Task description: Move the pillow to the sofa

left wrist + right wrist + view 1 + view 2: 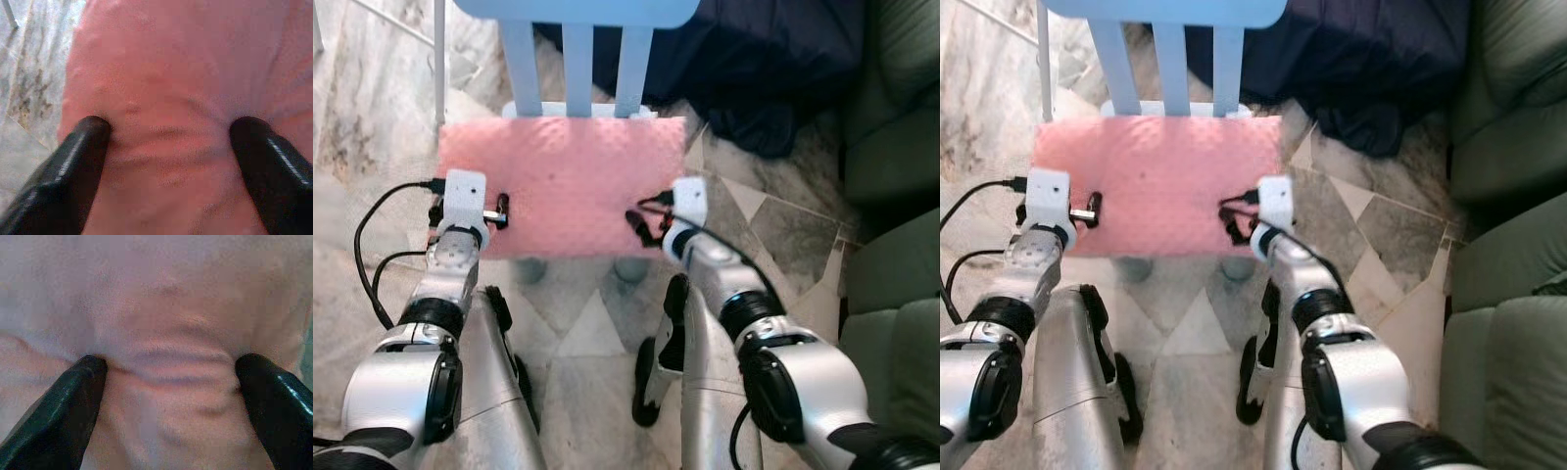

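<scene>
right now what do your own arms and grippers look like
Both arms are silver with rounded shells and black bands at the joints. Each ends in a white boxy block at the wrist, left arm, right arm. Thin black cables loop from each block. The left gripper and right gripper each have two long, glossy black fingers with rounded tips.

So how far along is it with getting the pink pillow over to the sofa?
Early stage. The pillow lies on the blue chair. In hand: the left gripper and right gripper press open fingers into its top near the left and right ends, wrinkling the fabric. Left: close, lift, and carry it to the green sofa on the robot's right.
</scene>
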You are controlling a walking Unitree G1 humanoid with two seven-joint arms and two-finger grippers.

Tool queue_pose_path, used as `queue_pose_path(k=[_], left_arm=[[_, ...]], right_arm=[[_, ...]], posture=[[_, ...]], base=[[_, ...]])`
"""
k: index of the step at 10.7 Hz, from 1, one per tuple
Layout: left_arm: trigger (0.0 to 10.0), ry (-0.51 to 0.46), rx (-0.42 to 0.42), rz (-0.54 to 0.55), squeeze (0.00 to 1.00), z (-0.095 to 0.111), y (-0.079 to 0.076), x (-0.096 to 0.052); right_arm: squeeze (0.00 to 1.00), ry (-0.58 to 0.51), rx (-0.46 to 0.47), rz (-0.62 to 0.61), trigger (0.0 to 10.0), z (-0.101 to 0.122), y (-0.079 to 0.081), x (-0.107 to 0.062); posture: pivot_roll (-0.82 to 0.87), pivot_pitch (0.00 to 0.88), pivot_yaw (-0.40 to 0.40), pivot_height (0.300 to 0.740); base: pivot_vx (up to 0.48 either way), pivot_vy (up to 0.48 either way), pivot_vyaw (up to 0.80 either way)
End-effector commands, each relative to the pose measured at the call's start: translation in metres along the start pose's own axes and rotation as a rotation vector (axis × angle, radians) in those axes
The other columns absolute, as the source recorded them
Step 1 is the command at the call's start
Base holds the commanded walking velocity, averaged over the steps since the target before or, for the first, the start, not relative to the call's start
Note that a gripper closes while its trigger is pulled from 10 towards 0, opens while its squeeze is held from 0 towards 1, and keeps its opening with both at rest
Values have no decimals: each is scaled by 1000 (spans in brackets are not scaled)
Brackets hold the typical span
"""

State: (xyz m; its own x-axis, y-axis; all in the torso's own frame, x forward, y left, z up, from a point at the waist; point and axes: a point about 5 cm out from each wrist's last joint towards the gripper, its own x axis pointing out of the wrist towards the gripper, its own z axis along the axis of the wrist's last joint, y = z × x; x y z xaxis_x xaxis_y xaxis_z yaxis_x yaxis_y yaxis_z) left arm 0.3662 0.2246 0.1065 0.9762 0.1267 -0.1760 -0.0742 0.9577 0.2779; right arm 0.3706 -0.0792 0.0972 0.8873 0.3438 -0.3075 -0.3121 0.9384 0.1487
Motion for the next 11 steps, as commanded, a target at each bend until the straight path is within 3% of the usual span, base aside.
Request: queue_pose_path(k=[1, 11], left_arm=[[0, 135, -4, -44, 0, -35, -9, -10], [0, 127, -21, -122, 0, -41, -26, -15]], right_arm=[[0, 85, 23, -6, 0, -22, 1, -3], [0, 167, 108, 2, 0, -48, 10, -6]], posture=[[58, 505, -141, 508], [76, 537, -143, 508]], base=[[0, 0, 0], [0, 0, 0]])
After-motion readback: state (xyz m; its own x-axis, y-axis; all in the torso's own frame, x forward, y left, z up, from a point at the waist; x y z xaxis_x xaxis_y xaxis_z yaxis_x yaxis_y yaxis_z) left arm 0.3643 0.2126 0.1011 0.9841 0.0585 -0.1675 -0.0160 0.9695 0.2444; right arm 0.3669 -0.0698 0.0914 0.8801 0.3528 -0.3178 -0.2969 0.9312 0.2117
